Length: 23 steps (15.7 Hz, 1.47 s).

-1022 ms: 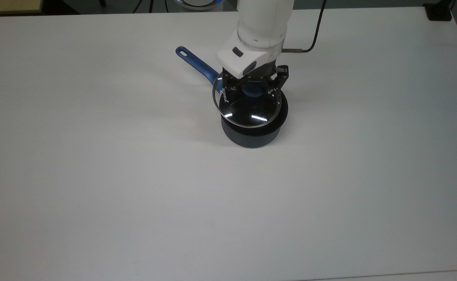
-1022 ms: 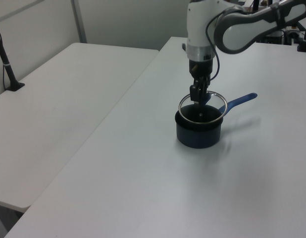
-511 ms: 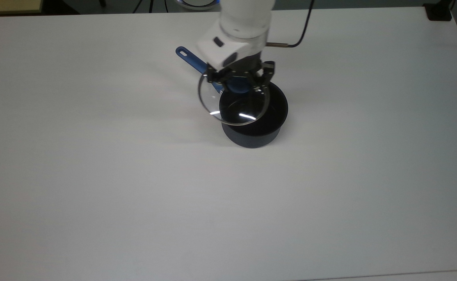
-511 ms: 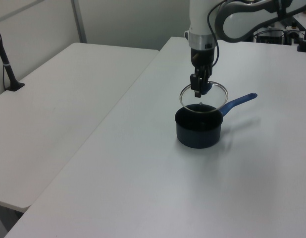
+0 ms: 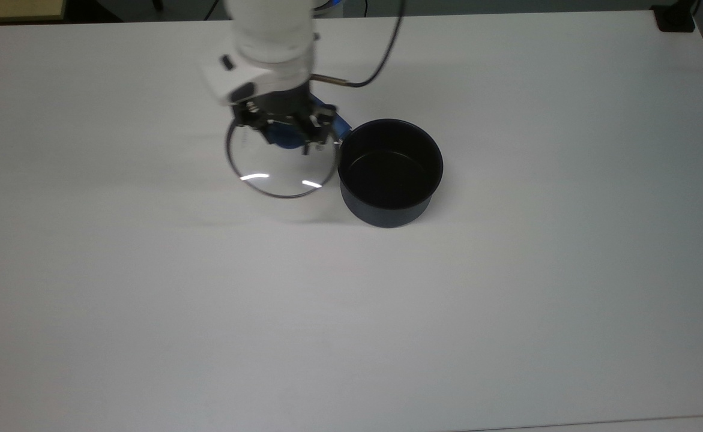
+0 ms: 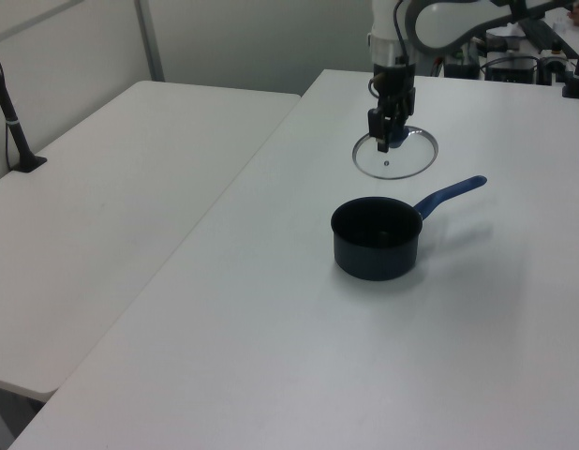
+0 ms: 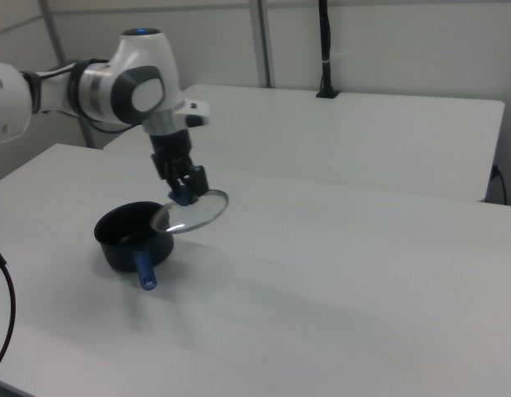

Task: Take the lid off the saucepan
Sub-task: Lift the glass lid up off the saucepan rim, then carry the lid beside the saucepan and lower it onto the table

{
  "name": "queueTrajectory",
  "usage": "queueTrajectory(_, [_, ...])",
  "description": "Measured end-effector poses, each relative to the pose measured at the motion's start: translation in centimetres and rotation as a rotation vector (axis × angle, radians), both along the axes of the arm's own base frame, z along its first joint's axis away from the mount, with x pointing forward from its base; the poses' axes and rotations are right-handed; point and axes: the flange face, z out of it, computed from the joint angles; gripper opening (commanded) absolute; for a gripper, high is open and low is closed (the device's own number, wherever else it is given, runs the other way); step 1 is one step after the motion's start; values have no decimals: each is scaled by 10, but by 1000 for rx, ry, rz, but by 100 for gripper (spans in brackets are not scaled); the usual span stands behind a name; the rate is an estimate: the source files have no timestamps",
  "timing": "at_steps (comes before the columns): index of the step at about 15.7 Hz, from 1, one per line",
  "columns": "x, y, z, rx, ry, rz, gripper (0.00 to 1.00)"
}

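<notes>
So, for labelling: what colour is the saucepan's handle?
Blue; the handle of the saucepan shows best in the left view.

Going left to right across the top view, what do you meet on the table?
The lid, held off the table by the gripper on its blue knob, then the saucepan, open and uncovered.

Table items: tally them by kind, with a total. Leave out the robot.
Saucepan: 1
Lid: 1, held by its knob in the pincer, above the table
Total: 2
</notes>
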Motion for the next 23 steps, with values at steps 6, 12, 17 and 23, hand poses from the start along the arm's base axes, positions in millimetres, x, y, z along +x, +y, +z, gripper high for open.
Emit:
queueTrajectory(6, [12,-70,-25,-9,-25,-56,53])
queueTrajectory(12, [9,-91,-70,-14,49,-21,53])
queueTrajectory(17, [-9,-96,-106,-3,126,32,53])
queueTrajectory(23, [-21,-101,-127,-1,163,64,53])
